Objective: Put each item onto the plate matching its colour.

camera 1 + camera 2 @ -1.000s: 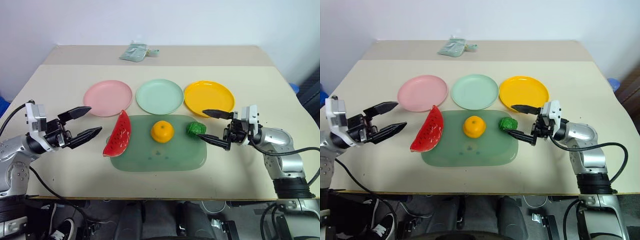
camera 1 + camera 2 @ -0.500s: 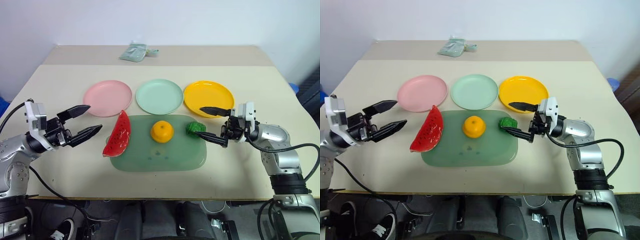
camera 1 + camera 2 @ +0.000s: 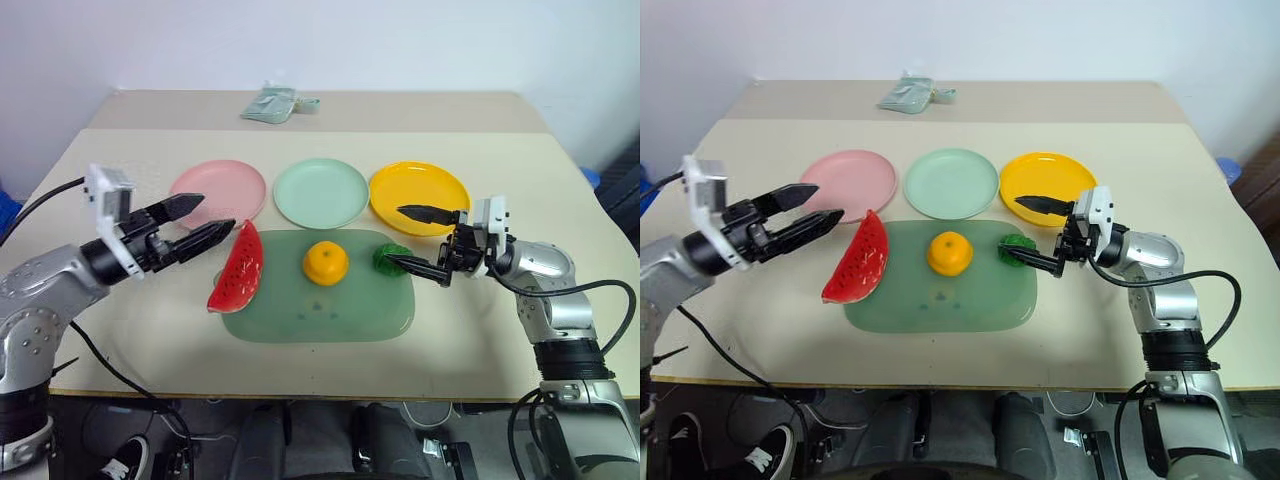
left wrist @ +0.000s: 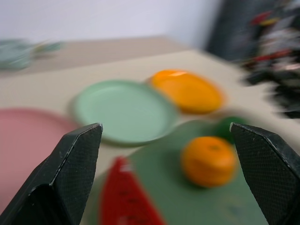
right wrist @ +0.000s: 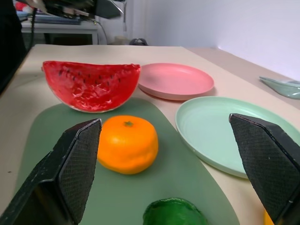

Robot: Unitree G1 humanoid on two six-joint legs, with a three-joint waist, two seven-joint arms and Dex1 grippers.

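On the translucent green mat (image 3: 320, 312) lie a red watermelon wedge (image 3: 237, 268) at its left edge, a round orange (image 3: 326, 262) in the middle and a dark-green lump (image 3: 388, 257) at its right. Behind the mat stand a pink plate (image 3: 238, 180), a mint green plate (image 3: 320, 192) and a yellow-orange plate (image 3: 418, 190), all bare. My left gripper (image 3: 215, 213) is open, hovering over the pink plate's near edge, just left of the watermelon's top. My right gripper (image 3: 397, 237) is open and points left, its lower finger beside the green lump.
A folded pale-green cloth (image 3: 275, 103) lies at the far edge of the table. Bare tabletop surrounds the mat on the left, right and front. The right wrist view looks across the lump (image 5: 173, 213), orange (image 5: 127, 143) and watermelon (image 5: 91, 84).
My left gripper has swung right and up, from left of the mat to the pink plate's near edge beside the watermelon. The right gripper has hardly moved.
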